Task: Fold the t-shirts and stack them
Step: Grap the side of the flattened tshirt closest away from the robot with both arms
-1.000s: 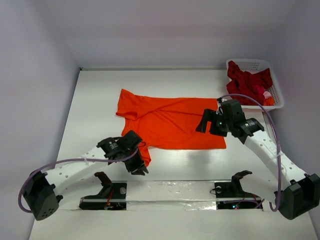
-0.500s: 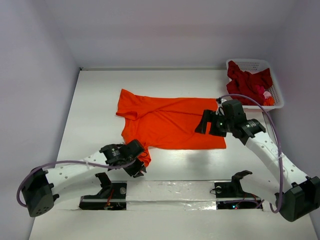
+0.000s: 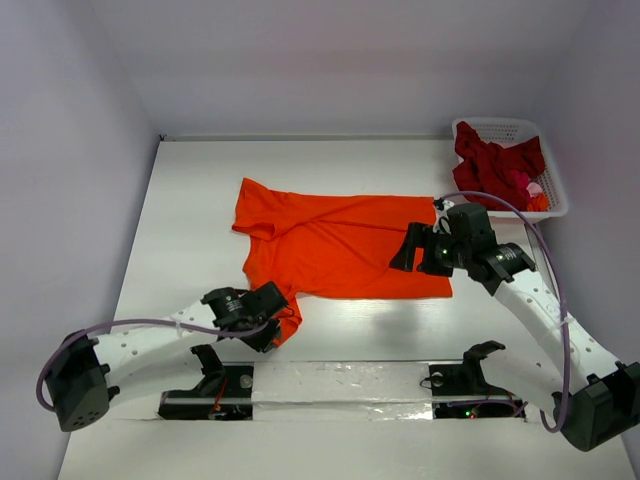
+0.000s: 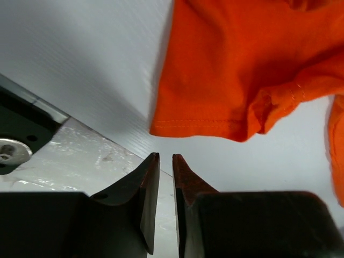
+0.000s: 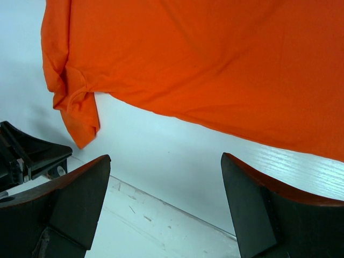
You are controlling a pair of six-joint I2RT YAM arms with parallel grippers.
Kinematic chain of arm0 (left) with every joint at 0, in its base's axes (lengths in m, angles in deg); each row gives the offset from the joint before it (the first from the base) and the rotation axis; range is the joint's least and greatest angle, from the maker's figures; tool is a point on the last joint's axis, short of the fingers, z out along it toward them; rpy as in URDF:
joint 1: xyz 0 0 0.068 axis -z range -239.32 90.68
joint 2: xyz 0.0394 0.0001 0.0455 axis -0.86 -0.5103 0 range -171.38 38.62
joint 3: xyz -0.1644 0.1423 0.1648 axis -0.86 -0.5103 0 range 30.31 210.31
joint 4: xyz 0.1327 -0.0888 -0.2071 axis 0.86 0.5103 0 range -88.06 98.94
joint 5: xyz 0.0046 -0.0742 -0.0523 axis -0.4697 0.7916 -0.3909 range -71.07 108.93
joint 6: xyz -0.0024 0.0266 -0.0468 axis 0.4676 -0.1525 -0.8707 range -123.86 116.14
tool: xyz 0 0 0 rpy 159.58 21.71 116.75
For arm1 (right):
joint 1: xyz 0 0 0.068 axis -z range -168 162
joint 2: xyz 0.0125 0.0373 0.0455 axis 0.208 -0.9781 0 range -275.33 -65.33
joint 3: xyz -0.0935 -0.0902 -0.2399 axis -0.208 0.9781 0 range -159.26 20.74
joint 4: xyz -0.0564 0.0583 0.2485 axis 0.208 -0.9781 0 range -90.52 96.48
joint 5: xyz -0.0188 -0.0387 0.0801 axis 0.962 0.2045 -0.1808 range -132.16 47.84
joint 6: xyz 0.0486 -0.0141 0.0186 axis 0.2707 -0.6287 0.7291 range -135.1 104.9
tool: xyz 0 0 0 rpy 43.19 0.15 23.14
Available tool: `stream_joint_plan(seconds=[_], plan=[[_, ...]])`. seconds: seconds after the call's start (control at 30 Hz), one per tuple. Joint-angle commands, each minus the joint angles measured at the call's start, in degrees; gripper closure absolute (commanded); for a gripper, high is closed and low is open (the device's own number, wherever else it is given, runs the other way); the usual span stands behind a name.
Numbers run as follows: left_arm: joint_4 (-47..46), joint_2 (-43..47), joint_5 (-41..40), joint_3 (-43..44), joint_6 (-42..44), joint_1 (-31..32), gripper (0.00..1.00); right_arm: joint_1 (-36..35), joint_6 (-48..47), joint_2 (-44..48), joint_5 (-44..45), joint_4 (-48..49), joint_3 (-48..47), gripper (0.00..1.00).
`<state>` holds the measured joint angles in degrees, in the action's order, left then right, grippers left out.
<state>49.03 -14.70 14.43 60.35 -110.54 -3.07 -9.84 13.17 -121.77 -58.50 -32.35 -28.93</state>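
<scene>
An orange t-shirt lies spread in the middle of the white table, seen from above with its sleeve end toward 9 o'clock and its straight bottom hem toward 3 o'clock. One sleeve trails off the body toward 7 o'clock, bunched and creased rather than flat. The left arm reaches in from 8 o'clock, and the left jaws sit at the tip of that sleeve. The left wrist view shows them clenched almost together, with only a thin slit between and nothing caught in it. The stitched edge of the sleeve lies just beyond their tips. Below them is bare table, beside the shiny strip that runs along the near edge. The right arm comes in from 4 o'clock, and the right jaws hang over the shirt's body, in from the hem at its 3 o'clock end. They are released and spread wide, with orange cloth across the far part of the right wrist view and bare table in the gap between them. At 1 o'clock, in the far right corner, dark red shirts are heaped in a white basket, well apart from the orange t-shirt. A small patch of pink shows among them.
</scene>
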Motion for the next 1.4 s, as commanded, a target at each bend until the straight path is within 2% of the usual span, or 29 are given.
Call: stream_joint_plan(seconds=[0.0, 0.23, 0.67, 1.03, 1.37], plan=[[8.3, -4.1, -6.1, 5.1, -4.9, 0.4, 0.87, -0.7, -0.6, 0.5, -1.2, 1.7, 0.0, 0.11], [11.3, -9.7, -6.8, 9.2, -3.0, 0.4, 0.84, -0.7, 0.1, 0.5, -2.5, 3.0, 0.2, 0.11], [7.7, -8.6, -1.5, 2.6, -6.0, 0.4, 0.69, -0.7, 0.3, 2.1, -3.6, 2.9, 1.5, 0.11], [3.4, -8.8, -1.3, 0.8, -7.7, 0.9, 0.71, -0.7, 0.3, 2.1, -3.9, 2.7, 1.2, 0.11], [4.4, -11.0, -2.6, 2.7, -8.6, 0.9, 0.72, -0.7, 0.7, 2.5, -4.8, 3.4, 1.8, 0.11]])
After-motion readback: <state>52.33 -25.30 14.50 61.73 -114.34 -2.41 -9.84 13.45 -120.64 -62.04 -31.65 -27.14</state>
